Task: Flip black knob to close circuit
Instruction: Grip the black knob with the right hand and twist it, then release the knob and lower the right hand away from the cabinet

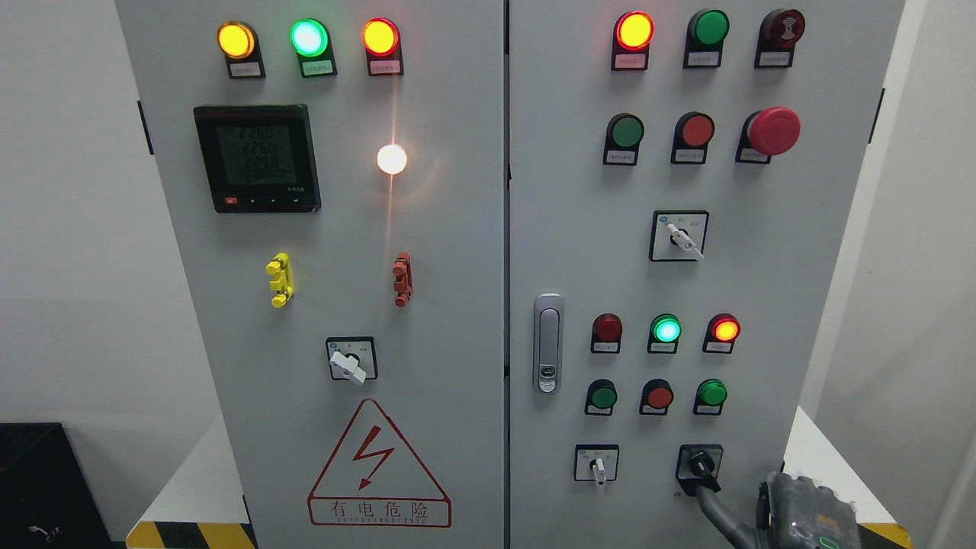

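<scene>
**A:** Where's the black knob (700, 462)?

**B:** Bottom right of the right-hand cabinet door (762, 267), last switch in the lowest row. It sits in a square black bezel, just right of the white-handled selector (598, 466).

**A:** Which way does it point?

**B:** From my head view its long axis runs on a diagonal, upper left to lower right. The lower end points down-right, toward the door's bottom corner. The white selector beside it stands close to vertical, handle down.

**A:** Robot hand?

**B:** I see the right robot hand (793, 511) coming in at the bottom right edge. One dark finger (717, 507) reaches up-left and its tip meets the knob's lower end. The rest of the hand is cut off by the frame, so I can't tell if the fingers are curled or spread. Looks like contact rather than a full grasp, but the view is poor there. Left hand isn't in my view.

**A:** Panel state?

**B:** Above the knob, the middle green lamp (666, 330) and the red lamp (723, 329) to its right are lit; the dark red lamp (608, 328) on the left is off. Top-row red lamp (634, 30) on this door is lit. On the left door, the meter (257, 158) shows readings and a white lamp (392, 158) glares.
</scene>
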